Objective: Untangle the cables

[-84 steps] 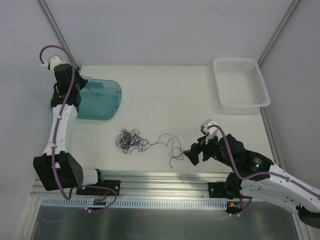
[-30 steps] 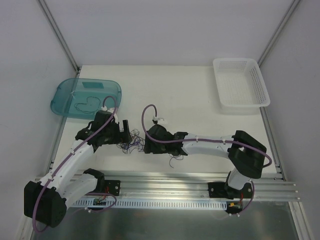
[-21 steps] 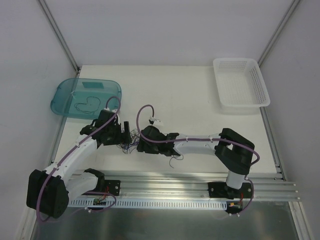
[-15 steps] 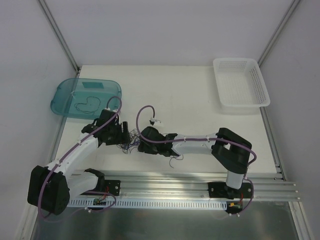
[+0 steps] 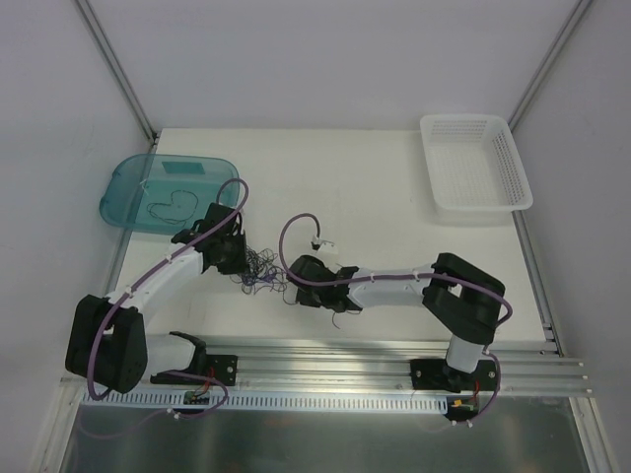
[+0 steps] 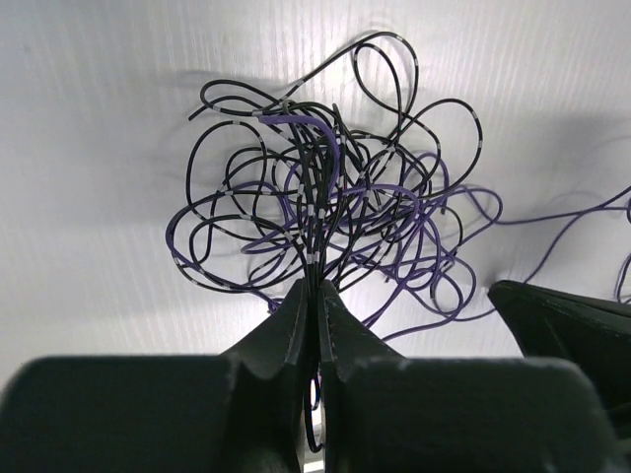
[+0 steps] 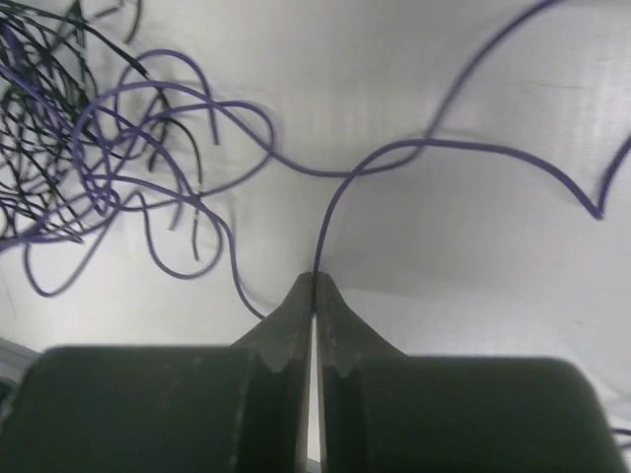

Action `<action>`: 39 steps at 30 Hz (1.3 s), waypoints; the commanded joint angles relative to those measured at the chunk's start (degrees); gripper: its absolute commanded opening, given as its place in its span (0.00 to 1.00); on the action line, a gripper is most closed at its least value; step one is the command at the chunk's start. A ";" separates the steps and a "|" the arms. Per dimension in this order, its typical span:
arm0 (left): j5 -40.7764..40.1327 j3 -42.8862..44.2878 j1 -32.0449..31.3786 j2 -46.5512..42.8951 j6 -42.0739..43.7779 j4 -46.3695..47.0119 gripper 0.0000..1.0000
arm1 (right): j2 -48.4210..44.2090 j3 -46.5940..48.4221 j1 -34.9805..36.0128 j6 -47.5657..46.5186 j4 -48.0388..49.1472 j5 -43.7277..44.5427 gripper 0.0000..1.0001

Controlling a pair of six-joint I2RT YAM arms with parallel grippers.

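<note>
Several cables (image 5: 258, 268) | heap long left-right | left fingers (image 6: 292, 330), right fingers (image 7: 294, 320) pinch strands

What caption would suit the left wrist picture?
Left gripper shut on a few strands of the tangled black and purple cables, seen against the white table.

No writing, number or brand mark can be read anywhere here. The translucent teal plastic tray (image 5: 123, 192) on the white worktop (image 5: 375, 187) has a small darker rectangular patch (image 5: 180, 168) near its far edge. Whether it is a label I cannot tell; it is too small to read. The thin black and purple cables (image 6: 314, 212) show short pale bands along the black strands, with no letters I can make out.
</note>
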 commanded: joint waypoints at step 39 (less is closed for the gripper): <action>-9.28 3.02 -0.37 0.49 3.19 -0.33 0.00 | -54.33 31.26 -26.92 -54.43 -43.27 18.81 0.01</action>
